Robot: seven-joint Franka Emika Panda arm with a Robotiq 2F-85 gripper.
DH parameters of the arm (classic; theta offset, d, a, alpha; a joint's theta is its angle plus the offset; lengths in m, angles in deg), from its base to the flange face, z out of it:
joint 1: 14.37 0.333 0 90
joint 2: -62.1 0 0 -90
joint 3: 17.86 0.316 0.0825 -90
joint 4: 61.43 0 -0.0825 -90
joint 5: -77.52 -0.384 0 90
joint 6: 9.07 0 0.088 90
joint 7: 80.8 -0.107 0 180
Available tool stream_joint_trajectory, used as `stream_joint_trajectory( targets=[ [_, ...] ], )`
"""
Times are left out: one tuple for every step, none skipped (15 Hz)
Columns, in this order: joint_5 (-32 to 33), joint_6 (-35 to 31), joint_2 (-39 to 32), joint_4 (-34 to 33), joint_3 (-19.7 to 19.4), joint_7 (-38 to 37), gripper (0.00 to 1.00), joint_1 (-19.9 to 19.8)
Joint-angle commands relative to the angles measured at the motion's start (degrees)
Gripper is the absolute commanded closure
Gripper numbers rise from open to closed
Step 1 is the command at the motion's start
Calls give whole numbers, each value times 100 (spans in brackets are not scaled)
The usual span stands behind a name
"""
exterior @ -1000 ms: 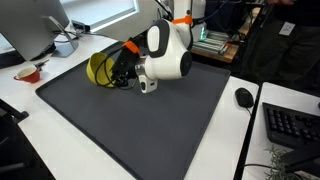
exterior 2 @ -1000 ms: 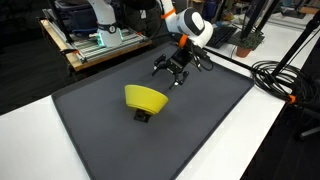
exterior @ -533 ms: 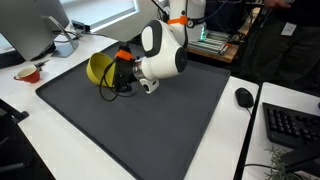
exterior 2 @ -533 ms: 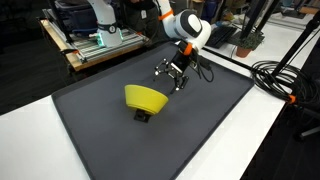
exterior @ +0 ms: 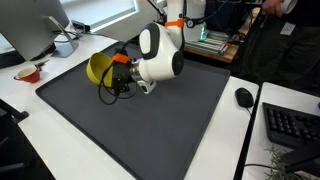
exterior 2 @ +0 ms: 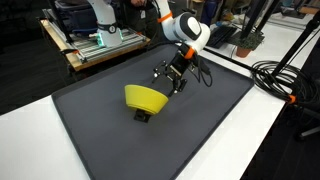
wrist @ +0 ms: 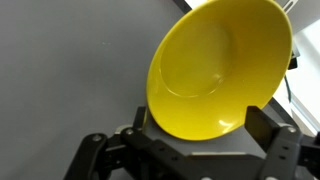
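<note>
A yellow bowl (exterior: 97,67) lies tilted on a dark grey mat (exterior: 150,130), its opening turned toward my wrist camera (wrist: 215,65). In an exterior view it rests propped on a small black block (exterior 2: 142,116), with the bowl (exterior 2: 146,97) above it. My gripper (exterior: 117,84) is open and right beside the bowl's rim, also seen in an exterior view (exterior 2: 171,80). In the wrist view the gripper (wrist: 200,122) has its fingers (wrist: 266,125) standing either side of the bowl's near edge. I cannot tell whether they touch it.
A red mug (exterior: 30,73) and a monitor stand off the mat. A mouse (exterior: 244,97) and keyboard (exterior: 295,125) lie on the white table. Cables (exterior 2: 280,75) and a cart (exterior 2: 100,40) border the mat.
My gripper has swung and moved closer to the yellow bowl, now reaching its rim. The bowl has not moved.
</note>
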Motion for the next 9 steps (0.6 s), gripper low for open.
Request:
stream_joint_trajectory(
  targets=[
    [538, 205, -420, -382, -185, 7, 0, 154],
    [630, 217, -499, -450, -198, 39, 0, 154],
    [700, 199, -568, -503, -199, 75, 0, 145],
    [746, 155, -634, -559, -186, 112, 0, 126],
    [773, 166, -698, -611, -187, 133, 0, 128],
    [798, 203, -759, -670, -197, 168, 0, 134],
    [807, 218, -812, -719, -201, 205, 0, 128],
    [788, 238, -855, -768, -199, 251, 0, 121],
    [773, 260, -899, -815, -202, 271, 0, 122]
  ],
)
